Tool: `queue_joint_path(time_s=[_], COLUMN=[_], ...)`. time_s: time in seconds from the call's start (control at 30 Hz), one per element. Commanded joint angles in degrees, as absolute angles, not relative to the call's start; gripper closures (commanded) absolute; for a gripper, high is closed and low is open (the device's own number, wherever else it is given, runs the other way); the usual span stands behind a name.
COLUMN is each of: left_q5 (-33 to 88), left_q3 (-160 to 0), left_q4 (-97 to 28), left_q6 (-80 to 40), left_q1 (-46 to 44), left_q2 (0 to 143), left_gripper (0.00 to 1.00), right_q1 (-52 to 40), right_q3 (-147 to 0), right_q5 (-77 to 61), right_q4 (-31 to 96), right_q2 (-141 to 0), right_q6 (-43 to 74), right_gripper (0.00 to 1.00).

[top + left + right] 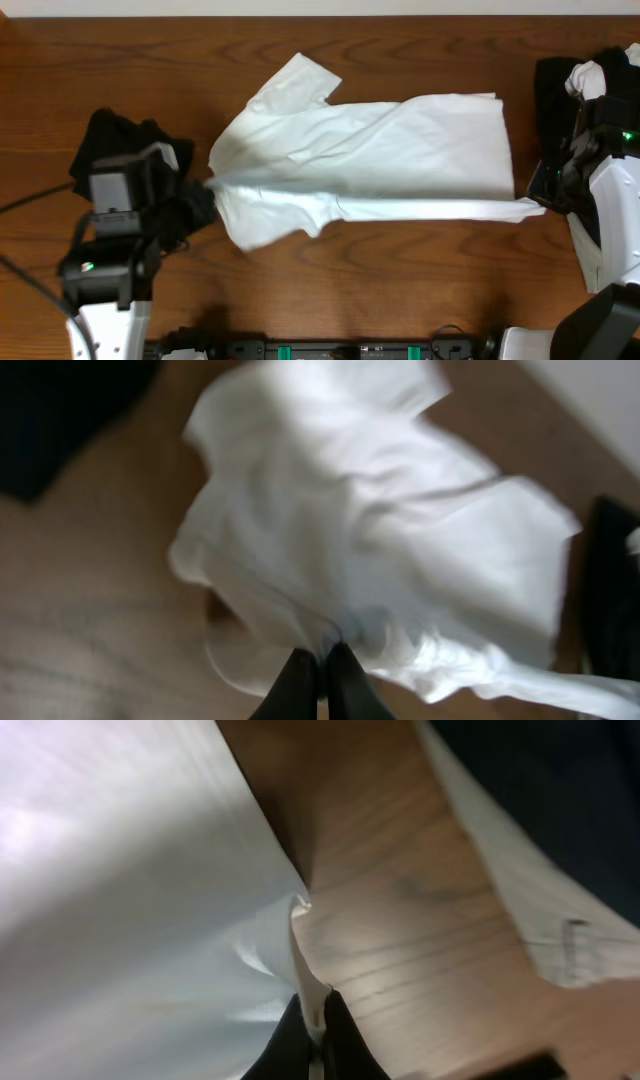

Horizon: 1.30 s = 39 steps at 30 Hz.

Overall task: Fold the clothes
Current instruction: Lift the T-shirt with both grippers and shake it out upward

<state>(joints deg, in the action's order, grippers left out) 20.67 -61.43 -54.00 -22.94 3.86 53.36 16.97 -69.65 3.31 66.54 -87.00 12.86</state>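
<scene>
The shirt (370, 150) appeared folded once lengthwise on the bench (300, 290), with the left hand (205, 192) and right hand (540, 205) each gripping one end; cross folds and the black clothes (110, 135) at the left remained.

No readable writing

No word, number, brand or label can be read in any of the three views. The white T-shirt (370, 150) shows only plain cloth from overhead, and both wrist views are too blurred for any marking.
</scene>
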Motion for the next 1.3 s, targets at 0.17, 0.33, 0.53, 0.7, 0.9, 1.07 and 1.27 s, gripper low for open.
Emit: queue_joint_path(time_s=[0.17,0.33,0.53,0.7,0.9,1.07,1.27], left_q5=[21.87,21.80,21.71,20.95,19.44,19.44,19.44], left_q3=[-77.23,-87.92,-101.47,-109.08,-109.62,-109.62,-109.62], left_q4=[-59.59,-66.32,-75.35,-78.04,-77.93,-78.13,-74.56], left_q6=[-19.46,-17.10,-16.08,-16.14,-16.53,-16.08,-14.57], left_q1=[4.34,4.34,4.34,4.34,4.34,4.34,4.34], left_q2=[53.82,53.87,53.84,53.84,56.62,65.39,81.80], left_gripper=[0.94,0.94,0.94,0.94,0.94,0.94,0.94], right_q1=[17.34,17.50,19.44,19.90,19.90,19.86,19.70], right_q3=[-74.94,-78.13,-84.49,-90.98,-93.78,-93.69,-93.67], right_q5=[-1.78,0.69,3.75,4.58,4.47,2.11,-2.48], right_q4=[66.81,69.47,72.34,72.71,72.31,73.84,72.10], right_q2=[-74.11,-65.06,-56.58,-52.31,-53.93,-62.39,-78.41], right_q6=[9.45,9.37,9.37,10.24,10.90,11.14,11.11], right_gripper=[0.99,0.99,0.99,0.99,0.99,0.99,0.99])
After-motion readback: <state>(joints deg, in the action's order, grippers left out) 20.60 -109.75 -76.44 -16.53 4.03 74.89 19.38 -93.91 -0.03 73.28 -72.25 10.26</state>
